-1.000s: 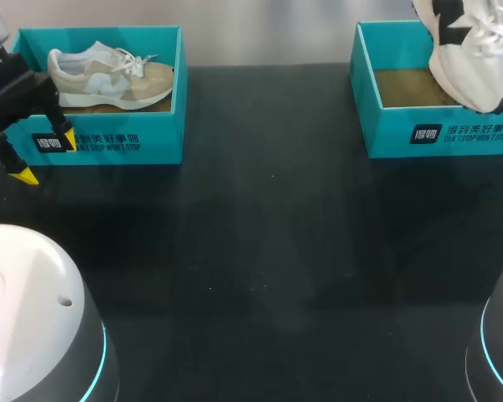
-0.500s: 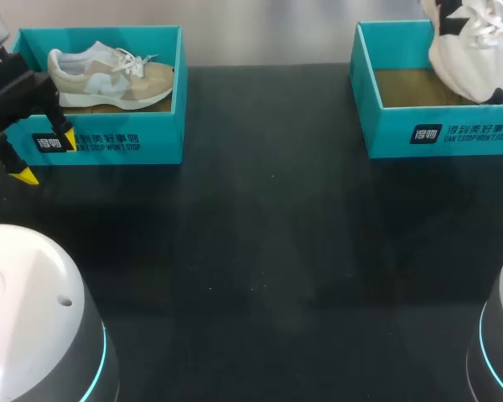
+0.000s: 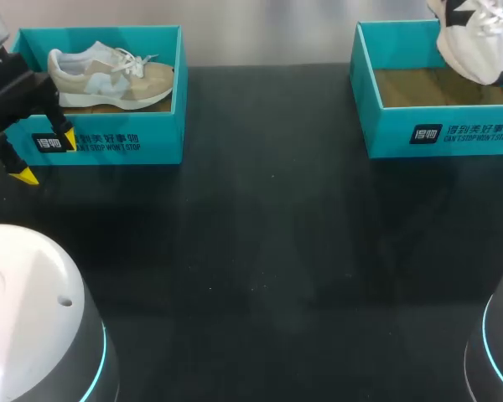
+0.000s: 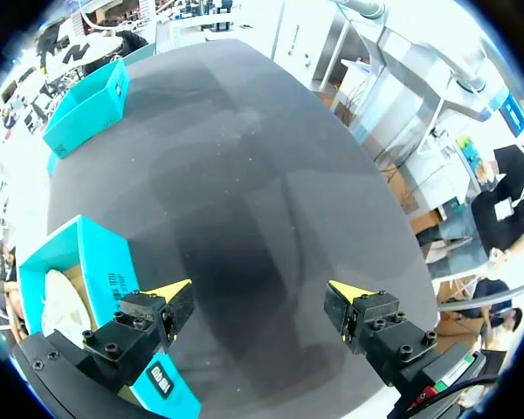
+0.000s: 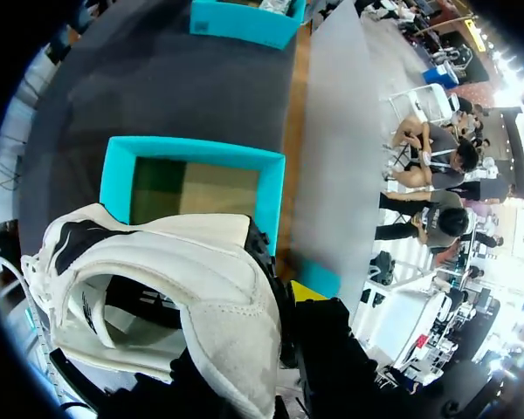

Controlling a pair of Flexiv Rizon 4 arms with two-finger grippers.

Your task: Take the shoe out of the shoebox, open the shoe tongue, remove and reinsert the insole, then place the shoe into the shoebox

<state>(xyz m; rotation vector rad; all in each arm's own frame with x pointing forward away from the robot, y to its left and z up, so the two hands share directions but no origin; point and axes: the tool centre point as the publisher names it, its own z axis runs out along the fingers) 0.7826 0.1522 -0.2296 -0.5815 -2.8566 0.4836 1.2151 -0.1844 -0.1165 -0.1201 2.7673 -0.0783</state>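
A white shoe with black patches (image 3: 476, 40) hangs above the right teal shoebox (image 3: 436, 134), at the table's far right. In the right wrist view my right gripper (image 5: 284, 298) is shut on the white shoe (image 5: 183, 288) at its heel collar. One yellow fingertip (image 5: 307, 291) shows outside the shoe and the other is hidden. The open, empty box (image 5: 271, 188) lies below the shoe. My left gripper (image 3: 45, 157) stands open in front of the left teal shoebox (image 3: 109, 142), which holds a beige shoe (image 3: 109, 74). Nothing is between its fingers (image 4: 170, 290).
The left shoebox wall (image 4: 105, 271) sits right beside my left gripper (image 4: 260, 292). The right shoebox (image 4: 87, 109) is far across the black table (image 3: 260, 251). The two white arm bases (image 3: 33, 318) fill the near corners.
The white shoe has moved sideways and a little lower above the right shoebox, carried by my right gripper. My left arm has not moved.
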